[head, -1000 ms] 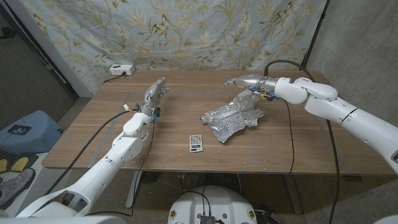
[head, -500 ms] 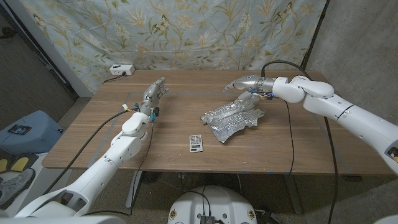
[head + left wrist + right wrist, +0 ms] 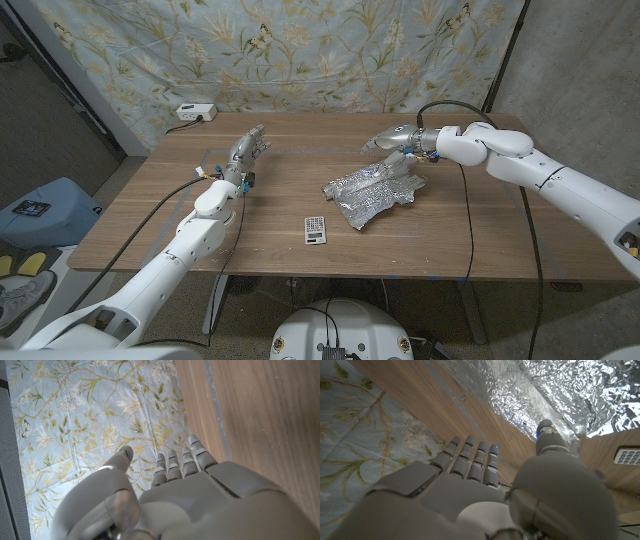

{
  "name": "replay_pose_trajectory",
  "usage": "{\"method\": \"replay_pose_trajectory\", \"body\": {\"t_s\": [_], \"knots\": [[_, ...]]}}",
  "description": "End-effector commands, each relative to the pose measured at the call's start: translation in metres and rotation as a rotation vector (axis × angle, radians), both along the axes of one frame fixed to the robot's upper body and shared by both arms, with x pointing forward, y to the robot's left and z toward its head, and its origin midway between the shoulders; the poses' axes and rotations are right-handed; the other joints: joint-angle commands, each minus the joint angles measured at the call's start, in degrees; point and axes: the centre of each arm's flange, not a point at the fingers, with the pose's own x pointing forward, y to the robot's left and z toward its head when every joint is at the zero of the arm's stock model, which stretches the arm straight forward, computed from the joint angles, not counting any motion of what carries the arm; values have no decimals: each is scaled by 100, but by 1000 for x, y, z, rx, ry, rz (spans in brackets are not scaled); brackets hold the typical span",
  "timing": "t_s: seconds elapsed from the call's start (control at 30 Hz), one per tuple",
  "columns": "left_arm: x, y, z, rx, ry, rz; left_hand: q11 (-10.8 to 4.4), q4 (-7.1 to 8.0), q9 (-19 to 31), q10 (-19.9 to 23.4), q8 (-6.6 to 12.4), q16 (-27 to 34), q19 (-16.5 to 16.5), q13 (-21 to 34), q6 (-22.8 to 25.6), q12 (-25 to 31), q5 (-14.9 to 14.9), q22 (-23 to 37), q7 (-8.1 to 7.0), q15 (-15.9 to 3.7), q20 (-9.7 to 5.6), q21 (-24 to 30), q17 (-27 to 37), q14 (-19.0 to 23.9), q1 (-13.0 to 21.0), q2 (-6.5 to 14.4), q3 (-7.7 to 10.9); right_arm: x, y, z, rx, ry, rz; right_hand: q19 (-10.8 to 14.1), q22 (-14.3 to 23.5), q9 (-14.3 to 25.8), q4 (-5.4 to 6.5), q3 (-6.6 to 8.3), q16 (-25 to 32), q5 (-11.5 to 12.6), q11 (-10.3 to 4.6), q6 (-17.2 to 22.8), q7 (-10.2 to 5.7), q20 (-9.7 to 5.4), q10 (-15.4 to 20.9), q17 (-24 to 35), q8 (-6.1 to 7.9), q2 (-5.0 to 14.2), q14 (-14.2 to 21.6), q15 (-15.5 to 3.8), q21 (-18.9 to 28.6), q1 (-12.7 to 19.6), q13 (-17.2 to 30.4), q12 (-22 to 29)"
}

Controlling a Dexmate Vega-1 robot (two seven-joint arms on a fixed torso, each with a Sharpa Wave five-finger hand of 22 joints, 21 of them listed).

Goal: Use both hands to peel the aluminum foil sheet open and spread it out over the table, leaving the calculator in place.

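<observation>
— Where is the aluminum foil sheet (image 3: 374,187) found?
— Well, it is seen crumpled and folded on the right half of the desk (image 3: 270,245), with the calculator (image 3: 315,229) laid just beside its near left corner.
— How are the hands held?
— The right robot hand (image 3: 392,139) is held over the foil's far edge, fingers extended and spread, nothing gripped. The left robot hand (image 3: 249,152) is raised at the desk's far left, fingers apart, nothing held.
</observation>
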Motion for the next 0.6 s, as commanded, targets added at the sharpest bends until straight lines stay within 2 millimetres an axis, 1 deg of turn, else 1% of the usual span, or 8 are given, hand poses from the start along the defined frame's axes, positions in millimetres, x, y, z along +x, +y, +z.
{"method": "replay_pose_trajectory", "body": {"t_s": [0.03,0.13,0.17,0.2,0.23,0.43,0.6], "knots": [[0,0,-3,-6,10,5,23,-4,24,25,14,35,56,13,19,31,39,22,1,17,-1,9,20,19,27,9,61,8,-1,-6,-28,33,-32,93,18,30,6,44,71,36,13,119,4,-30,109,18,25,-19,181,-644,36,52,10,54],[0,-1,-5,-8,15,7,26,-3,24,24,11,36,57,12,13,31,39,22,-2,14,3,8,21,22,26,8,60,12,-2,-7,-31,35,-37,148,18,31,-1,49,68,45,22,161,12,-67,140,12,32,-30,207,-646,51,67,12,56],[-1,-1,-5,-8,16,10,26,-2,24,21,11,35,57,11,12,29,38,22,-5,13,4,7,21,22,25,8,59,14,-2,-7,-31,36,-38,159,18,32,-3,52,63,50,67,166,9,-79,161,9,29,-36,215,-645,51,74,13,58],[-1,-1,-5,-6,14,9,26,-4,24,27,10,36,58,11,9,31,39,22,-5,13,0,7,21,24,26,8,60,14,-2,-8,-33,36,-38,165,18,32,-4,54,59,52,67,167,11,-92,168,7,26,-39,216,-647,51,77,14,58],[-1,-1,-5,-6,14,9,28,-2,24,25,8,36,59,10,6,31,39,22,-3,14,4,7,22,23,26,11,60,14,-2,-8,-33,36,-38,174,18,32,-4,57,55,57,30,170,10,-99,161,5,23,-42,217,-647,51,82,14,50],[-1,-3,-4,-8,16,16,28,-5,24,27,4,34,64,7,-4,31,39,22,-2,11,-1,5,22,26,27,9,62,20,1,-12,-38,55,-45,197,18,32,-3,62,37,67,12,185,6,-124,171,2,19,-49,211,-648,52,89,16,43],[-1,-6,-5,-13,17,17,26,-2,24,33,8,34,64,5,6,32,40,22,-5,8,2,2,23,27,26,13,64,21,3,-16,-44,59,-43,235,18,33,7,61,32,76,4,202,5,-211,191,1,14,-60,232,-645,58,77,19,39]]}}
